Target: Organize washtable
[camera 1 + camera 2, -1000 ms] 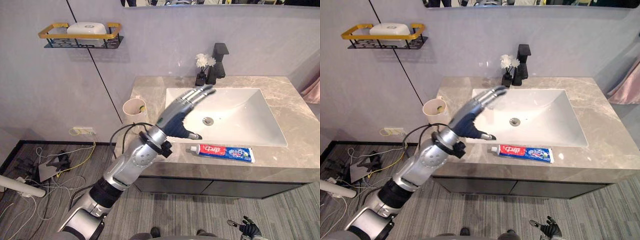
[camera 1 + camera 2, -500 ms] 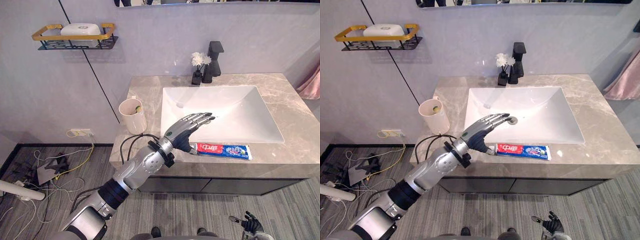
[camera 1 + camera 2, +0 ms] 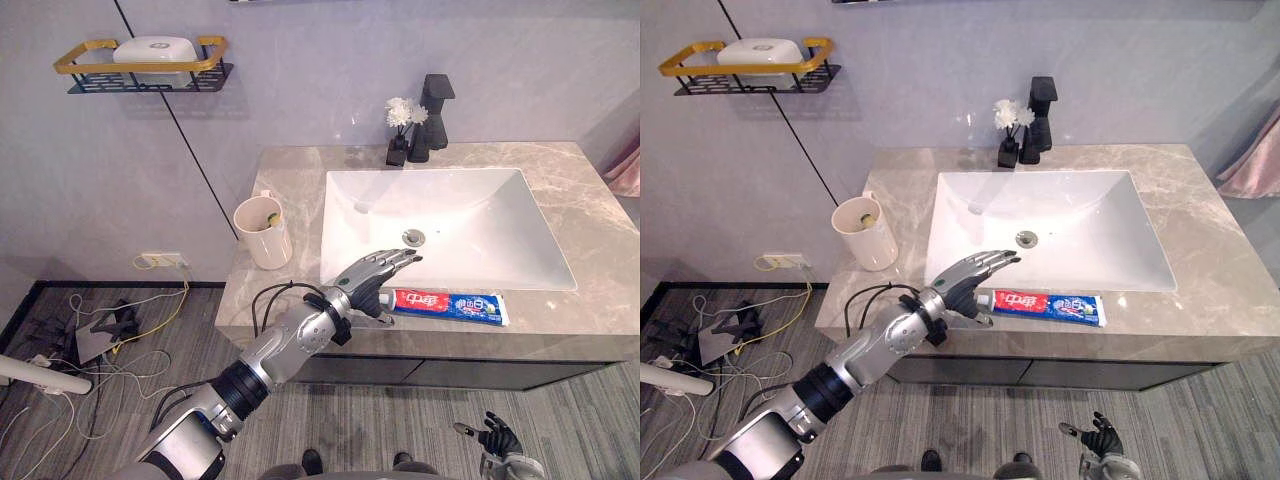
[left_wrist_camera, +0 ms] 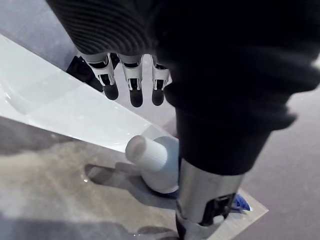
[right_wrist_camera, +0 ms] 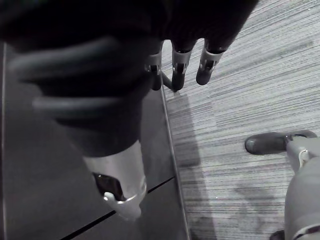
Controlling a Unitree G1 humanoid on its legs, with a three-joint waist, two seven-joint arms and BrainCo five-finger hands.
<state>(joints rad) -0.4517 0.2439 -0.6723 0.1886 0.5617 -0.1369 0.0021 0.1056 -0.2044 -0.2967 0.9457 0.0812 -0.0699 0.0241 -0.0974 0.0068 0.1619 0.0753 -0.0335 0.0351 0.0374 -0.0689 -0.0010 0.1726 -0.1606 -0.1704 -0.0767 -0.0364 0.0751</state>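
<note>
A red, white and blue toothpaste tube point(image 3: 450, 304) lies along the front edge of the marble counter point(image 3: 590, 235), its white cap point(image 4: 150, 155) pointing left. My left hand point(image 3: 368, 280) hovers open over the cap end, fingers point(image 4: 131, 85) straight and reaching toward the sink, thumb point(image 4: 205, 200) beside the cap. It holds nothing. A beige cup point(image 3: 263, 232) with something small inside stands on the counter's left end. My right hand point(image 3: 495, 437) hangs low near the floor, open, with fingers point(image 5: 180, 70) relaxed.
The white sink basin point(image 3: 440, 225) fills the counter's middle. A black faucet point(image 3: 432, 118) and a small vase of white flowers point(image 3: 401, 128) stand behind it. A wall shelf point(image 3: 140, 62) with a white soap box hangs at upper left.
My left hand has come down from above the sink to just over the toothpaste's cap end at the counter's front edge. The view has shifted slightly.
</note>
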